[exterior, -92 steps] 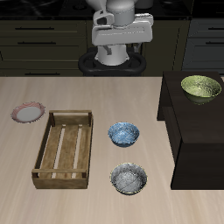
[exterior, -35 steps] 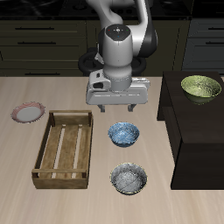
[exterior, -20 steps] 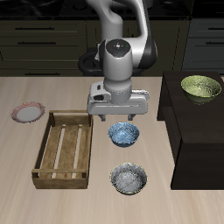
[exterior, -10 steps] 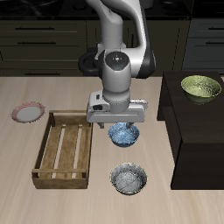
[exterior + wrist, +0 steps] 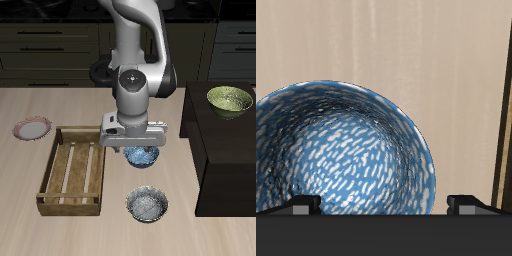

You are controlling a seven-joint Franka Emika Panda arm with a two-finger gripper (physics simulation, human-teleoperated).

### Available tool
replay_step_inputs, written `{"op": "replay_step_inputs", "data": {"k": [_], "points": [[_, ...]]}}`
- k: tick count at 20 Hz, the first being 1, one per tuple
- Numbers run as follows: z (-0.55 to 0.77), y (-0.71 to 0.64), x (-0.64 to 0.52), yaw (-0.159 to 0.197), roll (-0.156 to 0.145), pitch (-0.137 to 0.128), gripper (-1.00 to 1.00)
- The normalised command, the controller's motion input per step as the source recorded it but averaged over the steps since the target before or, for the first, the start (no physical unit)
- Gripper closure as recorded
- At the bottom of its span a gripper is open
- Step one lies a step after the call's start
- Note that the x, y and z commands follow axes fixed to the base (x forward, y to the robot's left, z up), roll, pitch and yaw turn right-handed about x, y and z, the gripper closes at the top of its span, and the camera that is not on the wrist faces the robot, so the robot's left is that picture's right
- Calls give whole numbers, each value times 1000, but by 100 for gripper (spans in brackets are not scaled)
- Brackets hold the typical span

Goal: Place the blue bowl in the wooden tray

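With our end effector [image 5: 139, 150] spread wide directly over the blue bowl [image 5: 341, 150], which sits on the desk [image 5: 60, 100] just beside the wooden tray [image 5: 73, 170], we judge it best to straddle 1 rim wall squarely before closing.

A simulated kitchen is shown. Dark cabinet fronts with drawer handles [image 5: 40, 45] are seen along the back, behind a pale wood-grain table [image 5: 90, 235]. Tableware is spread over it: a blue bowl [image 5: 142, 157], a grey-rimmed bowl [image 5: 147, 204], a small pink-rimmed plate [image 5: 32, 128] and a wooden tray [image 5: 73, 170]. A green bowl [image 5: 230, 99] is set on a dark raised block [image 5: 225, 150] on the right side of the table.
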Motion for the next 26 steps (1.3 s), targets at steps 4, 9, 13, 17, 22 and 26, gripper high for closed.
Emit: {"op": "replay_step_inputs", "data": {"k": [4, 9, 13, 17, 22, 26], "points": [[-175, -30, -20, -17, -9, 44, -100], [-65, -23, -77, 18, 2, -13, 100], [80, 23, -93, -11, 25, -41, 100], [73, 75, -91, -8, 39, -33, 100], [20, 54, -49, -4, 17, -11, 100], [97, 86, -37, 0, 20, -17, 100]]}}
